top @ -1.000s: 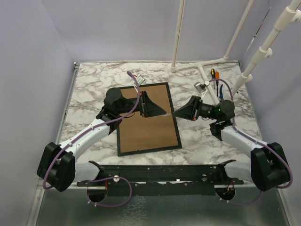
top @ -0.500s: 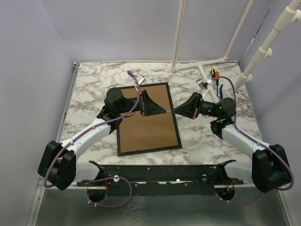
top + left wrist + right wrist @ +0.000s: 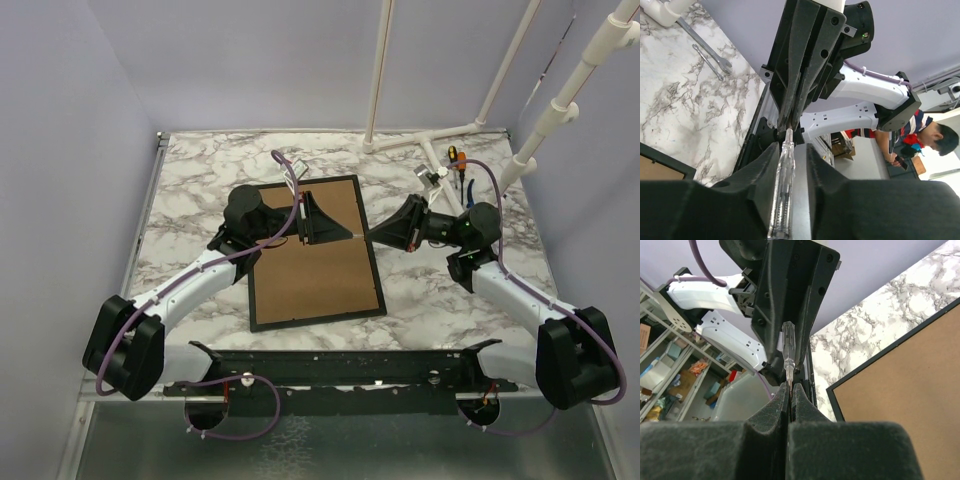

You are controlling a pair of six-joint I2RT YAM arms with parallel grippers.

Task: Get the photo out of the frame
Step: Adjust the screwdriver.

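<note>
The frame (image 3: 315,270) lies back-up on the marble table, its brown board inside a thin black border; it also shows in the right wrist view (image 3: 905,385). The photo is hidden under that board. Above the frame's right edge the two grippers meet tip to tip. My right gripper (image 3: 374,238) (image 3: 790,390) is shut on the thin metal shaft of a clear-handled screwdriver (image 3: 788,347). Its clear handle (image 3: 782,185) lies between the fingers of my left gripper (image 3: 350,235) (image 3: 792,155), touching one finger, with a gap to the other.
Hand tools lie at the back right: an orange-handled screwdriver (image 3: 452,155), blue pliers (image 3: 468,195) and wrenches (image 3: 710,55). A white pipe stand (image 3: 430,140) rises there. A black rail (image 3: 340,365) runs along the near edge.
My left jaws have narrowed around the screwdriver handle. The right arm has shifted slightly, keeping the screwdriver at the left gripper's tips. The frame has not moved.
</note>
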